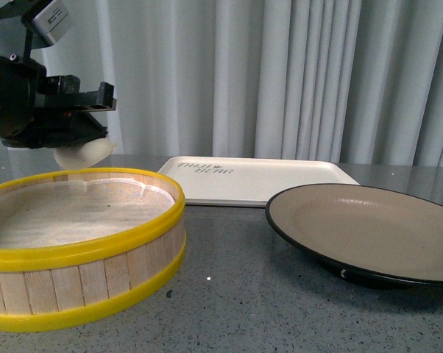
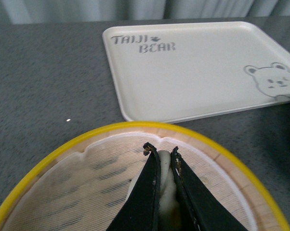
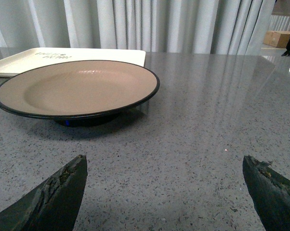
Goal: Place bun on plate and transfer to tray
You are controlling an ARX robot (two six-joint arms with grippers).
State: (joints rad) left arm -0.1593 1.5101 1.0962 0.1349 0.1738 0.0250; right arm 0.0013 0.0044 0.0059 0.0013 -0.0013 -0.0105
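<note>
My left gripper (image 1: 74,143) is shut on the off-white bun (image 1: 83,154) and holds it above the far edge of the yellow-rimmed wooden steamer basket (image 1: 96,246). In the left wrist view the bun (image 2: 165,185) is squeezed between the black fingers (image 2: 147,192) over the basket's paper liner (image 2: 87,187). The beige plate with black rim (image 1: 369,228) sits at the right; it also shows in the right wrist view (image 3: 77,86). The cream tray (image 1: 258,179) lies behind, its lettering and bear drawing clear in the left wrist view (image 2: 198,67). My right gripper (image 3: 165,166) is open over bare table, near the plate.
Grey speckled tabletop (image 1: 243,294) carries everything. Pale curtains (image 1: 295,73) hang behind the table. The basket stands at the front left, the plate at the front right, the tray between them further back.
</note>
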